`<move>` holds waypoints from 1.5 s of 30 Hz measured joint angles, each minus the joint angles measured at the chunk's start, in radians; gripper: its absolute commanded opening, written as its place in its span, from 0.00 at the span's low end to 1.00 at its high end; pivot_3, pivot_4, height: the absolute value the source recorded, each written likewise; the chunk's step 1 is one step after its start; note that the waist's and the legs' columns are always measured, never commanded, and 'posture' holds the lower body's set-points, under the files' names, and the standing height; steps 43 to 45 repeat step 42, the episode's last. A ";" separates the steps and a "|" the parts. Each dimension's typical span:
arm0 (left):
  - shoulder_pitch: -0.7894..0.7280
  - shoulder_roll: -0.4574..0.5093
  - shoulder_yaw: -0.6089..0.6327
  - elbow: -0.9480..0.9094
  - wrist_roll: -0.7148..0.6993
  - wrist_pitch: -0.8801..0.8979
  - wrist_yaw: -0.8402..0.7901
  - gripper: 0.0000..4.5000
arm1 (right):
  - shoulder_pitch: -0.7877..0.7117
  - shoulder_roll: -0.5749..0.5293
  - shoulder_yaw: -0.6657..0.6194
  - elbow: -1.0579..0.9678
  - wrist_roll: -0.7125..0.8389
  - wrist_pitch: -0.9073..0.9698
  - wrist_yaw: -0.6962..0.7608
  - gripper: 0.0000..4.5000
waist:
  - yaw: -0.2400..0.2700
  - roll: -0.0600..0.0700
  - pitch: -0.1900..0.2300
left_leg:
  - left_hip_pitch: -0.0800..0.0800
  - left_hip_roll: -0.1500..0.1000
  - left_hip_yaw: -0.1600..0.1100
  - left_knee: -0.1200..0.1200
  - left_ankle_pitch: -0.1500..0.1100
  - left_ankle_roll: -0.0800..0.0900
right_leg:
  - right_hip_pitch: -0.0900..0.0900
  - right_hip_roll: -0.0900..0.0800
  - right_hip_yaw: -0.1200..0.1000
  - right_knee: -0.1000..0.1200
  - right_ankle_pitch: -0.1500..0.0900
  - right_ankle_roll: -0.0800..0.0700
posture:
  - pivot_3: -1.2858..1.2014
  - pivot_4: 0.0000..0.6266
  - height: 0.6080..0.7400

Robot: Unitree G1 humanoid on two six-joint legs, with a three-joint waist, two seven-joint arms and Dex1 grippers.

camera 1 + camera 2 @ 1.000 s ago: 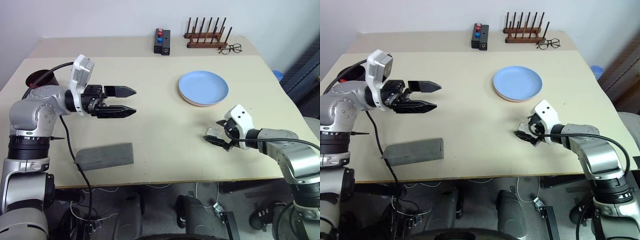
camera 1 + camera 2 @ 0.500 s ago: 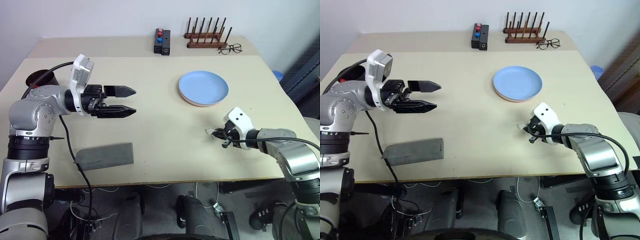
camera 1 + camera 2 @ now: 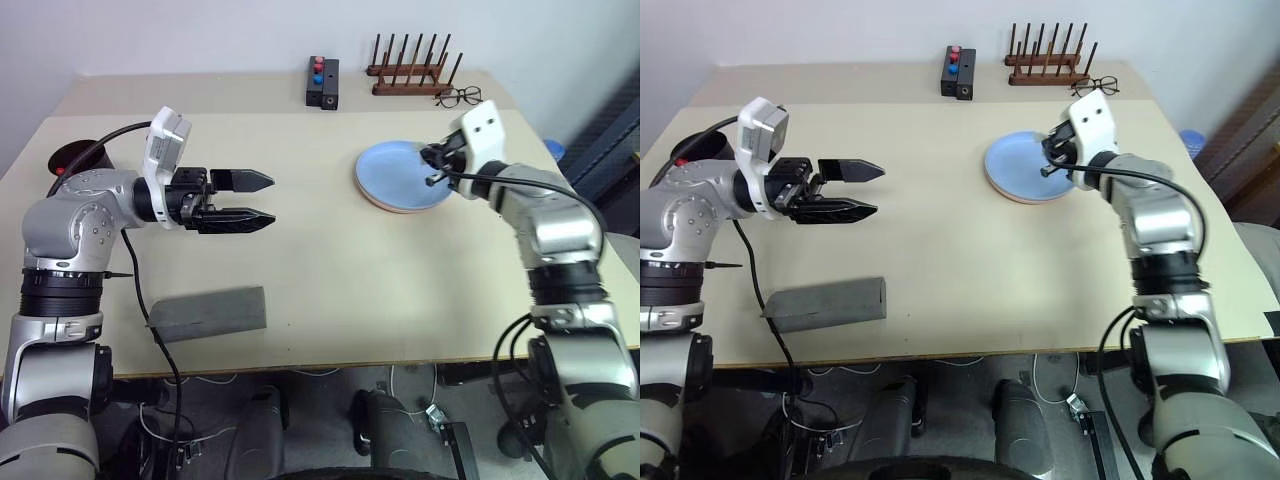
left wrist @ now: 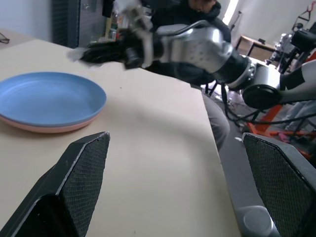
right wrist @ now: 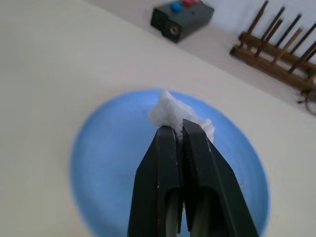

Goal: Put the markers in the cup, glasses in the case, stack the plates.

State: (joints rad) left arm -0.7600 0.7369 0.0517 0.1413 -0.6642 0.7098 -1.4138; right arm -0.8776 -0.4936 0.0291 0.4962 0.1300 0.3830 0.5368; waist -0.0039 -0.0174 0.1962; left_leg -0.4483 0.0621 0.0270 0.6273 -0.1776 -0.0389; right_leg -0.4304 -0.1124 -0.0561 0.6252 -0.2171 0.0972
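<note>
Two arms, taken left to right: your left gripper stays spread wide and empty above the table, the grey case near the front edge below it. Your right gripper has swung up from the table's near right, clenched on a white tissue wad, over the stacked plates.

Blue plate stacked on pink plate; grey case lies flat

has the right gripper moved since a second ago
Yes. The right gripper, shut on a white crumpled wad, has lifted from the table's near right part and swung away to hang above the blue plate.
</note>
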 measured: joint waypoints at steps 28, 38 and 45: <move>0.244 0.038 0.099 -0.108 -0.021 -0.114 0.065 1.00 | 0.572 -0.292 -0.239 -0.833 0.558 0.190 0.501 0.99 | -0.006 0.001 0.001 | 0.003 0.001 0.000 -0.001 0.000 -0.001 | 0.002 -0.001 0.000 -0.002 -0.001 -0.001 | 0.52 0.24 1.00; 0.292 0.000 0.098 -0.095 -0.010 -0.204 0.062 1.00 | 0.688 -0.373 -0.309 -0.888 0.521 0.153 0.492 0.99 | 0.010 0.001 0.001 | 0.002 0.001 0.001 0.001 -0.001 -0.001 | 0.002 -0.001 0.000 -0.006 0.000 -0.001 | 0.52 0.24 1.00; 0.295 -0.030 0.088 -0.084 0.006 -0.229 0.072 1.00 | 0.698 -0.390 -0.319 -0.885 0.517 0.150 0.491 0.99 | 0.016 0.001 0.001 | 0.001 0.001 0.001 0.000 -0.001 -0.001 | 0.003 -0.001 0.000 -0.007 0.000 -0.001 | 0.52 0.24 1.00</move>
